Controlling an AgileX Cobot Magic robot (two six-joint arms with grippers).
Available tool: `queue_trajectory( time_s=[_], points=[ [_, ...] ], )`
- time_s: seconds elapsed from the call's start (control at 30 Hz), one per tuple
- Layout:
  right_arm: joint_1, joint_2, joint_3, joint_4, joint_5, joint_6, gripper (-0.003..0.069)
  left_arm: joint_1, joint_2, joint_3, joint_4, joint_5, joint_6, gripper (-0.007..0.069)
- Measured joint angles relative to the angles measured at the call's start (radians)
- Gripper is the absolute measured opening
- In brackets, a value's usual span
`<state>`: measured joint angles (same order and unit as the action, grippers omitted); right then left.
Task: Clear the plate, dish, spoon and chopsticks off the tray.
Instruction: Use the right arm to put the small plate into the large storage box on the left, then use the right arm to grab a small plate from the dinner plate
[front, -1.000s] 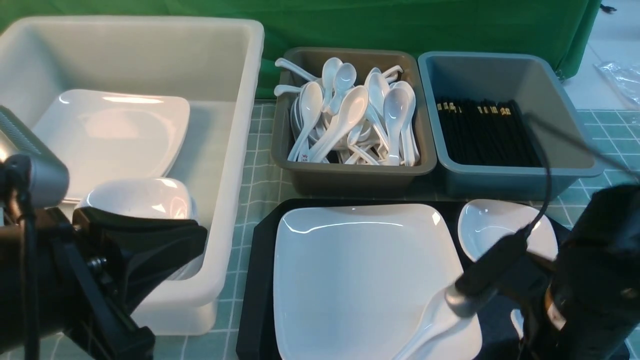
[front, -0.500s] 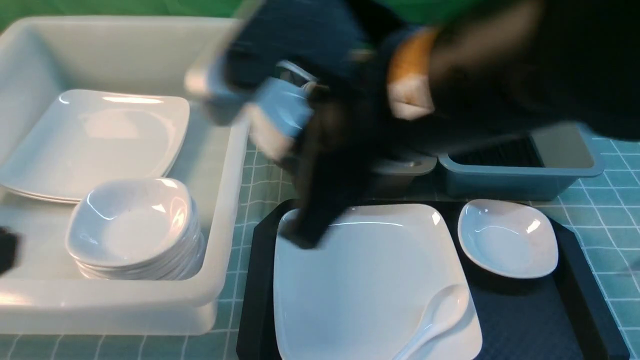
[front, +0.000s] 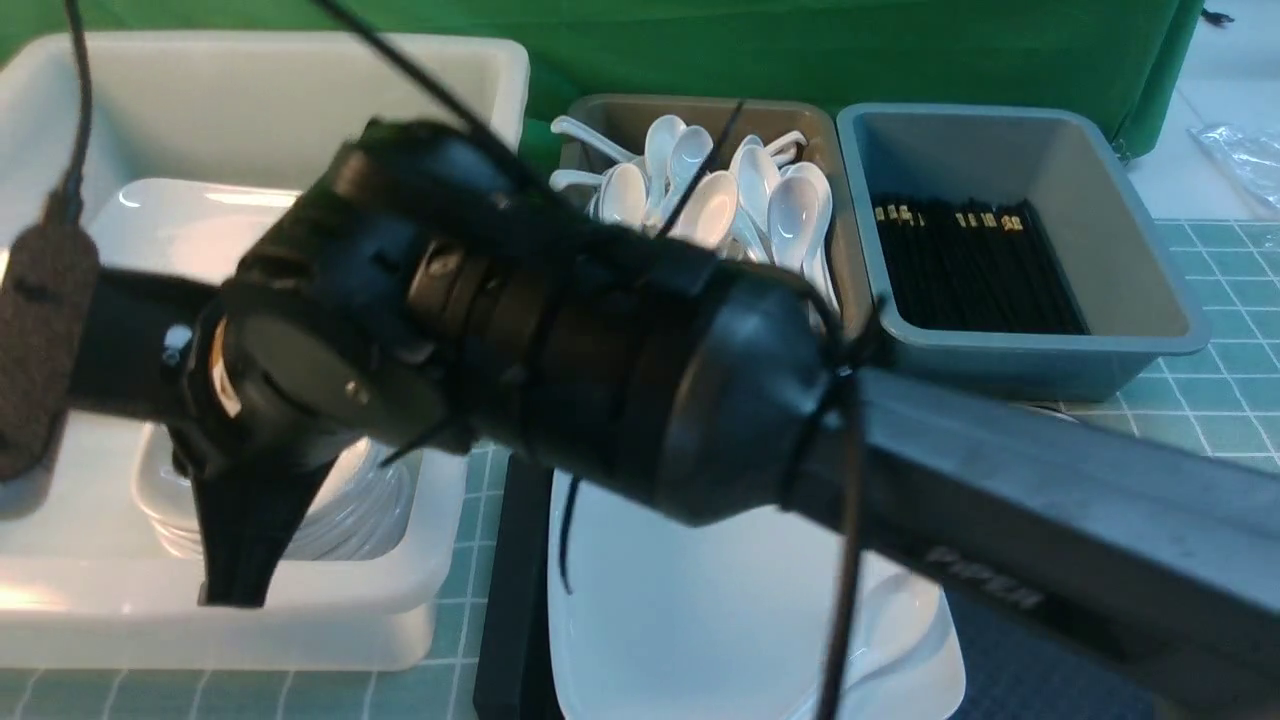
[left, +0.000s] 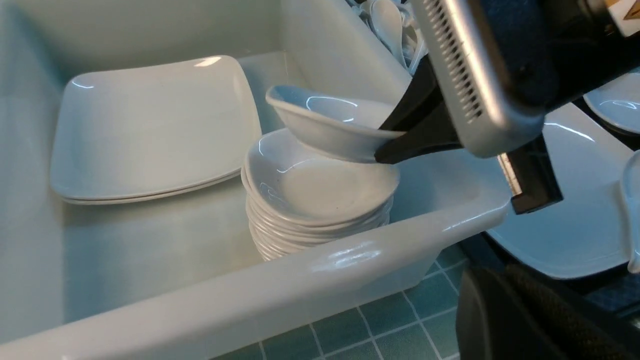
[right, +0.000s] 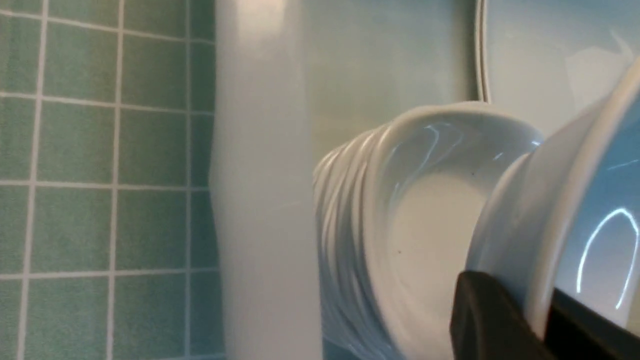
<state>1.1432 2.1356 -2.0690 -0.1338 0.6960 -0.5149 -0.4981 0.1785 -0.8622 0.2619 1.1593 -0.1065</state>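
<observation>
My right arm (front: 620, 400) reaches across to the white tub (front: 440, 560) on the left. Its gripper (right: 540, 310) is shut on the rim of a small white dish (left: 325, 122), tilted just above a stack of like dishes (left: 315, 210). The large white plate (front: 700, 620) lies on the black tray (front: 500, 620), the white spoon (front: 905, 605) on its near right corner. Another small dish (left: 617, 100) shows on the tray. No chopsticks show on the tray. My left gripper (left: 525, 320) is a dark shape beside the tub's near corner, shut and empty.
The white tub also holds stacked square plates (left: 150, 130). Behind the tray stand a brown tub of white spoons (front: 740, 200) and a blue-grey tub (front: 1130, 290) of black sticks with gold bands. Green checked cloth (front: 1200, 400) covers the table. The right arm hides much of the tray.
My right arm swung from the tray's right side across to the white tub and took a small dish from the stack. The left arm has drawn back out of the front view's lower left.
</observation>
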Motion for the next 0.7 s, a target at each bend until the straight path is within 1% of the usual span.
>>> queue_trajectory(
  time_s=[0.07,0.13,0.17,0.2,0.23,0.27,0.33,0.37,0.4,0.43,0.47,0.5,0.57,0.6,0.63,0.7],
  points=[
    [0.000,0.018,-0.001,0.000,0.003,-0.002,0.0092,0.000,0.000,0.000,0.000,0.001,0.004,0.0017],
    [0.000,0.026,-0.001,-0.001,0.002,-0.003,0.0166,0.000,0.000,0.000,0.000,0.001,0.006,0.0017],
    [0.001,0.025,-0.001,-0.002,0.002,-0.003,0.0246,0.000,0.000,0.000,0.000,0.001,0.007,0.0017],
    [0.002,0.025,-0.001,-0.003,0.002,-0.003,0.0294,0.000,0.000,0.000,0.000,0.000,0.010,0.0017],
    [0.003,0.025,-0.001,-0.005,0.002,-0.003,0.0305,0.000,0.000,0.000,0.000,0.000,0.010,0.0017],
    [0.006,0.024,-0.003,-0.008,0.010,-0.003,0.0390,0.000,0.000,0.000,0.000,-0.002,0.012,0.0017],
    [0.008,0.016,-0.007,-0.018,0.047,-0.003,0.0456,0.000,0.000,0.000,-0.006,-0.015,0.022,0.0017],
    [0.008,0.013,-0.006,-0.022,0.068,-0.003,0.0468,0.000,0.000,0.000,-0.013,-0.025,0.024,0.0017],
    [0.008,-0.001,-0.008,-0.036,0.136,-0.003,0.0483,0.000,0.000,0.000,-0.026,-0.039,0.026,0.0017],
    [0.008,-0.021,-0.008,-0.048,0.204,0.002,0.0482,0.000,0.000,0.000,-0.046,-0.062,0.034,0.0017],
    [0.008,-0.021,-0.008,-0.050,0.204,0.005,0.0481,0.000,0.000,0.000,-0.049,-0.062,0.036,0.0017],
    [0.008,-0.055,-0.008,-0.077,0.301,0.033,0.0460,0.000,0.000,0.001,-0.084,-0.095,0.056,0.0017],
    [0.008,-0.087,-0.010,-0.099,0.389,0.054,0.0424,0.000,0.003,0.006,-0.114,-0.129,0.082,0.0017],
    [-0.001,-0.123,-0.003,-0.123,0.435,0.080,0.0377,0.000,0.014,0.017,-0.156,-0.170,0.112,0.0017],
    [-0.010,-0.158,0.011,-0.130,0.435,0.092,0.0331,0.000,0.030,0.030,-0.187,-0.197,0.129,0.0017],
    [-0.035,-0.218,0.059,-0.137,0.435,0.107,0.0272,0.000,0.053,0.049,-0.227,-0.236,0.153,0.0017]
  ],
)
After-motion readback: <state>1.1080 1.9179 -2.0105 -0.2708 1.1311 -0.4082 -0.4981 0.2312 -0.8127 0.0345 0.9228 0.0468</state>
